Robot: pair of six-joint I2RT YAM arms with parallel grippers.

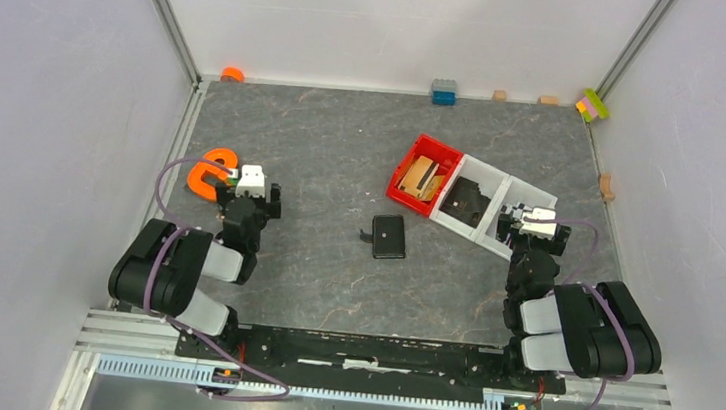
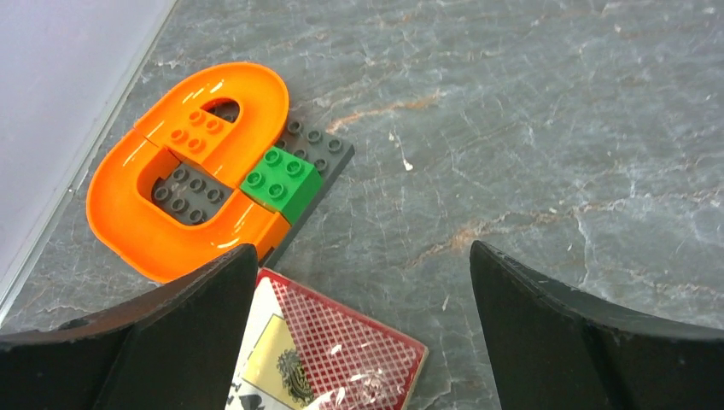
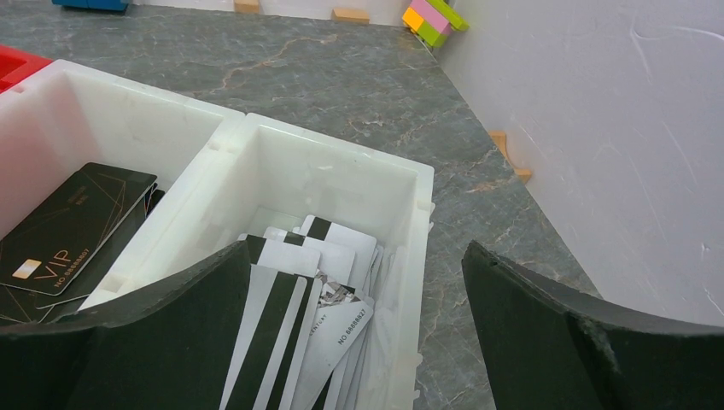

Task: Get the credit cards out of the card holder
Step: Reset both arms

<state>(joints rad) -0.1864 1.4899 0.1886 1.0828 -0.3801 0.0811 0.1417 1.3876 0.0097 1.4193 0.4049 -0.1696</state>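
Black and flat, the card holder [image 1: 389, 236] lies on the grey worktop [image 1: 333, 162] between the two arms, a small tab jutting from its left edge; whether cards remain inside cannot be told. Neither hand touches it. The left hand [image 1: 249, 182] hangs released over a playing card [image 2: 329, 359] beside an orange toy [image 2: 192, 171]. The right hand [image 1: 535, 222] hangs released over a white tray [image 3: 341, 175] of loose cards [image 3: 320, 320]. Beyond, dark cards [image 3: 72, 226] fill the next bin. This fits emptying underway or finished.

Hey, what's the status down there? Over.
Both pincers open, empty: left pincer over a playing card, right pincer over the white bin. Card holder untouched mid-table. Nothing in the way.
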